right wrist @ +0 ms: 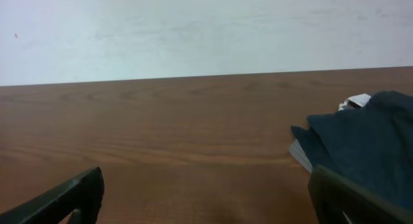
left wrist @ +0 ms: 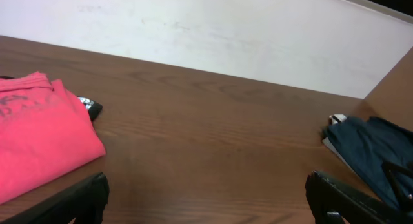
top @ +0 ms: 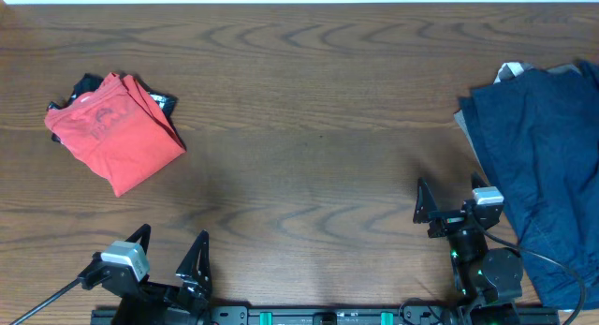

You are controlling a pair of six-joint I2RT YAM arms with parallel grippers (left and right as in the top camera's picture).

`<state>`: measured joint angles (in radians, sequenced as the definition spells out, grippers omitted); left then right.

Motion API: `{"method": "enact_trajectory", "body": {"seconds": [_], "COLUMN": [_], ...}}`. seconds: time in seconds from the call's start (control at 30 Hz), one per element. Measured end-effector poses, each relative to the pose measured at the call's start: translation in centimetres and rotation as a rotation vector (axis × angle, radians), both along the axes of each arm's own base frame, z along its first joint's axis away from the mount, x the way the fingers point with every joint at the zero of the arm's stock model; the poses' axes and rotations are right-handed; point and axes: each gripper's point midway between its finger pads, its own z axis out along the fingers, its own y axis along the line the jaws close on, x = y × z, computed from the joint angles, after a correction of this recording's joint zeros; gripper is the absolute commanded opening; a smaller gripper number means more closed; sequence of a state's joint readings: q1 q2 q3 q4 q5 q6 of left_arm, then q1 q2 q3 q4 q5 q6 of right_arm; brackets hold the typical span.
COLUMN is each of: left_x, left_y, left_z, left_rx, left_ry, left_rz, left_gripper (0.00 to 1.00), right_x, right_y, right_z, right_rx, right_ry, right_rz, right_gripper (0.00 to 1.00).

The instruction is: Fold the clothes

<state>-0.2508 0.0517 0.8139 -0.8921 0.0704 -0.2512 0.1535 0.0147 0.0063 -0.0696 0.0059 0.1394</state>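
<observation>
A coral-red T-shirt [top: 112, 133] lies folded at the far left of the table, with a black shirt [top: 164, 102] peeking out from under it. The left wrist view shows the red shirt [left wrist: 39, 133] at the left and the black edge [left wrist: 90, 108] beside it. A pile of dark navy clothes [top: 547, 166] covers the right edge, and it also shows in the wrist views [left wrist: 371, 153] [right wrist: 368, 140]. My left gripper [top: 170, 248] [left wrist: 206, 198] stands open and empty near the front edge, well short of the red shirt. My right gripper [top: 451, 199] [right wrist: 206, 198] is open and empty just left of the navy pile.
A pale grey-white cloth [top: 510, 72] [right wrist: 355, 101] sticks out from under the navy pile at its far corner. Bare brown wood [top: 309, 128] lies between the two heaps. A white wall [right wrist: 193, 30] rises behind the table's far edge.
</observation>
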Motion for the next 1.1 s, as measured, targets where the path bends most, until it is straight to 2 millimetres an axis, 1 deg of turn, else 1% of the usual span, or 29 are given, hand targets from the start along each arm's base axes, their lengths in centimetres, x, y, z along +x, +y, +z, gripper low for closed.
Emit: {"method": "enact_trajectory", "body": {"seconds": [0.17, 0.3, 0.4, 0.43, 0.5, 0.57, 0.67, 0.73, 0.87, 1.03, 1.07, 1.1], "left_x": [0.0, -0.1, 0.6, 1.1, 2.0, 3.6, 5.7, 7.1, 9.4, 11.2, 11.5, 11.6], "left_y": [0.2, 1.6, 2.6, 3.0, 3.5, 4.1, 4.7, 4.9, 4.9, 4.9, 4.9, 4.9], "left_z": [-0.3, -2.1, -3.6, -4.7, -6.0, -7.8, -10.0, -11.0, -11.6, -12.0, -12.2, -12.9], "left_rx": [0.019, 0.079, 0.098, 0.106, 0.114, 0.118, 0.114, 0.108, 0.091, 0.070, 0.068, 0.068], "left_ry": [0.009, 0.072, 0.111, 0.134, 0.153, 0.161, 0.143, 0.107, 0.004, -0.116, -0.133, -0.127], "left_rz": [0.010, 0.082, 0.160, 0.194, 0.229, 0.269, 0.309, 0.321, 0.330, 0.335, 0.336, 0.335], "left_gripper": [0.98, 0.98, 0.98, 0.98, 0.98, 0.98, 0.98, 0.98, 0.98, 0.98, 0.98, 0.98], "right_x": [0.0, 0.0, 0.0, 0.0, 0.0, 0.0, 0.0, 0.0, 0.0, 0.0, 0.0, 0.0], "right_y": [0.0, 0.1, 0.1, 0.1, 0.1, 0.1, 0.1, 0.1, 0.1, 0.1, 0.1, 0.1], "right_z": [0.0, 0.0, 0.0, 0.0, 0.0, 0.0, 0.0, 0.0, 0.0, 0.0, 0.0, 0.0], "right_rx": [0.000, 0.000, 0.000, 0.000, 0.000, 0.000, 0.000, 0.000, 0.000, -0.001, -0.002, -0.002], "right_ry": [0.000, 0.000, 0.000, 0.000, 0.000, 0.000, 0.000, 0.000, -0.001, -0.002, -0.002, -0.002], "right_rz": [0.000, 0.003, 0.003, 0.004, 0.005, 0.006, 0.006, 0.007, 0.007, 0.007, 0.007, 0.007], "right_gripper": [0.99, 0.99, 0.99, 0.99, 0.99, 0.99, 0.99, 0.99, 0.99, 0.99, 0.99, 0.99]}}
